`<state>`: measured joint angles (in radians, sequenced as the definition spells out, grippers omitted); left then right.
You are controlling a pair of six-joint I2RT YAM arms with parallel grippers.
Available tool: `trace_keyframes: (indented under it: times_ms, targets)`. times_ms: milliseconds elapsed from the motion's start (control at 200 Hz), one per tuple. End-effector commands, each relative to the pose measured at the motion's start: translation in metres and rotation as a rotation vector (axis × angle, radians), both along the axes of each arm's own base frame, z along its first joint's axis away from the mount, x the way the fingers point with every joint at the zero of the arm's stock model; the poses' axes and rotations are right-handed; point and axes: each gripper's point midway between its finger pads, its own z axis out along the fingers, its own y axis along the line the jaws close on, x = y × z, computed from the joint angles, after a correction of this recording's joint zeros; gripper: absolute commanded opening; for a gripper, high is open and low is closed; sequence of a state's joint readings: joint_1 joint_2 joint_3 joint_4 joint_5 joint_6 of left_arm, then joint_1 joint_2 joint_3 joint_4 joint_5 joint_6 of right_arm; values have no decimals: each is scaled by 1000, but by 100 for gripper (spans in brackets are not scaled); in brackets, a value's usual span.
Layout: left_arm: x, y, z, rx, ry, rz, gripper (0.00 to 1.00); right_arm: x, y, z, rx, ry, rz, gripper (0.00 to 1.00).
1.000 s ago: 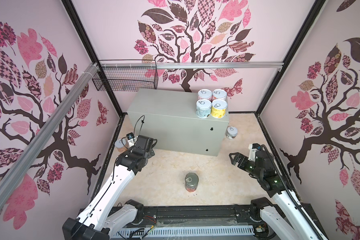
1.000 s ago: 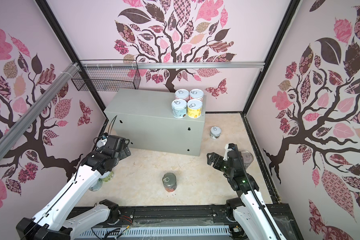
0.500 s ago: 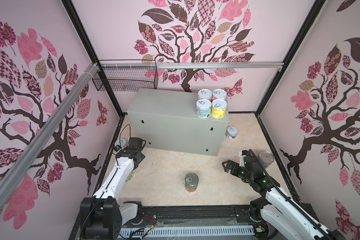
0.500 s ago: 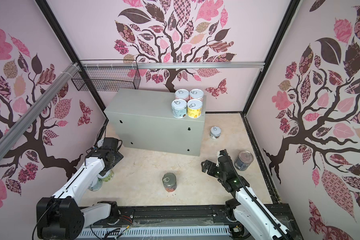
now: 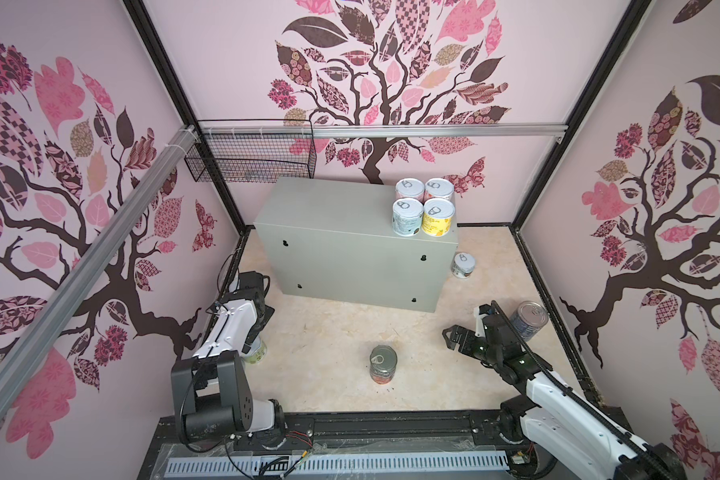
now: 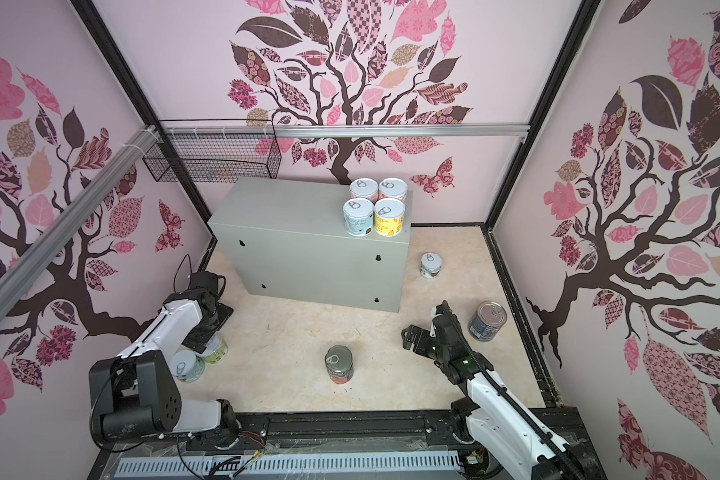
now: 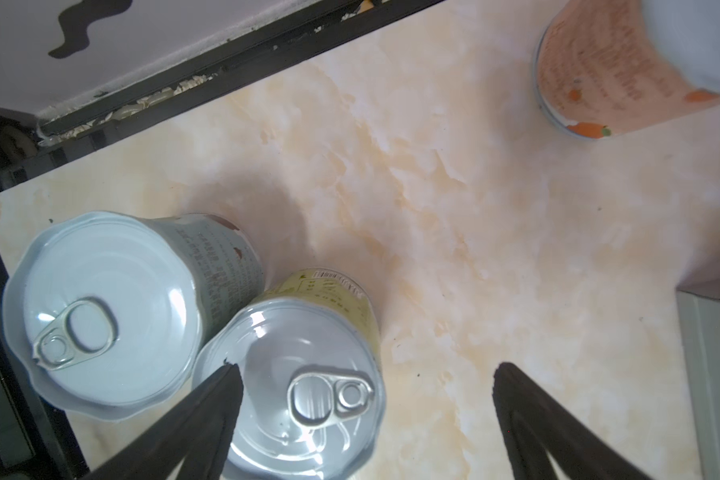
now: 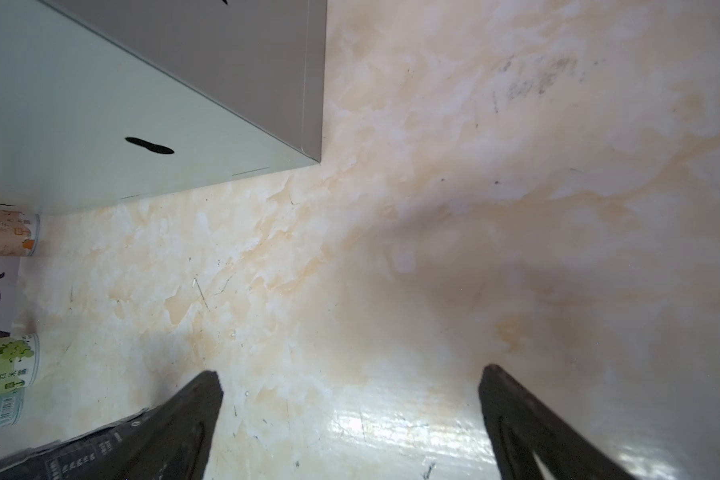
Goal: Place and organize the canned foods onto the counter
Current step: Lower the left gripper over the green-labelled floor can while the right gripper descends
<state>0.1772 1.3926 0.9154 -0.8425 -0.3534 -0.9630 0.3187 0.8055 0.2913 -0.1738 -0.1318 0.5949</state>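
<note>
Both arms have drawn back low, left claw [image 7: 362,419] wide above the green-label can [image 7: 292,382] at lower left, right claw [image 8: 350,419] wide and empty, while four cans [image 5: 424,208] sit on the counter [image 5: 341,232], upper centre.

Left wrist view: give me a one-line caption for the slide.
Open left gripper hovers over the marble floor above a yellow-green can, with a pale blue can beside it.
</note>
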Motion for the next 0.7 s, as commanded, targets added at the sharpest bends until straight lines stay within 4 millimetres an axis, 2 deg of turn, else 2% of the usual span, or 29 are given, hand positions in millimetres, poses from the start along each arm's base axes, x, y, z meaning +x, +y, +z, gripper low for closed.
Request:
trace_keyframes:
  times_ms: [0,125,305,510,695]
  targets:
    - [10,6,13,9,-29,4,98,6,4,7,-2,-37,24,100]
    - [8,14,10,-8,-19,21,98,8,5,9,-6,-46,31,100]
    - [8,26,17,12,-7,22,98,9,6,7,-12,-45,38,100]
    - [9,32,3,-41,-1,17,98,9,6,8,-8,-51,42,100]
    - [14,24,-12,-98,18,-8,98,9,7,9,-6,-50,44,100]
